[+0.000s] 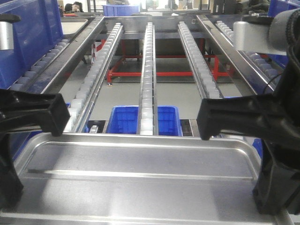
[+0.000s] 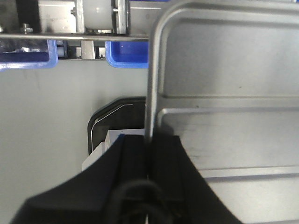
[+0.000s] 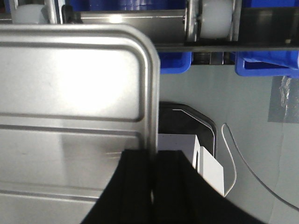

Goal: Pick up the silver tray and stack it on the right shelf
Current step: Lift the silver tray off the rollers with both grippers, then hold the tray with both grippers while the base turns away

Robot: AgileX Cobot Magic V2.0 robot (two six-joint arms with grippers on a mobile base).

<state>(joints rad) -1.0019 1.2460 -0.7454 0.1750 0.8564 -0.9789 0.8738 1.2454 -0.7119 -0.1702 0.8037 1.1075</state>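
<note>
The silver tray (image 1: pixel 140 178) is held level between my two grippers, with its long ridges running left to right. My left gripper (image 1: pixel 11 194) is shut on its left rim; in the left wrist view the left gripper (image 2: pixel 149 140) pinches the rim of the tray (image 2: pixel 224 70). My right gripper (image 1: pixel 269 197) is shut on its right rim; in the right wrist view the right gripper (image 3: pixel 154 156) pinches the rim of the tray (image 3: pixel 70 84). The tray's far edge sits just before the shelf ahead (image 1: pixel 147 70), whose roller tracks run away from me over red framing (image 1: pixel 136 72).
The shelf's front rail (image 2: pixel 70 36) with a roller lies just beyond the tray's far corners, and shows in the right wrist view (image 3: pixel 140 18). A blue bin (image 1: pixel 124 119) sits under the rack. Blue bins (image 1: pixel 33 37) stand on the left rack. A cable (image 3: pixel 233 158) lies on the floor.
</note>
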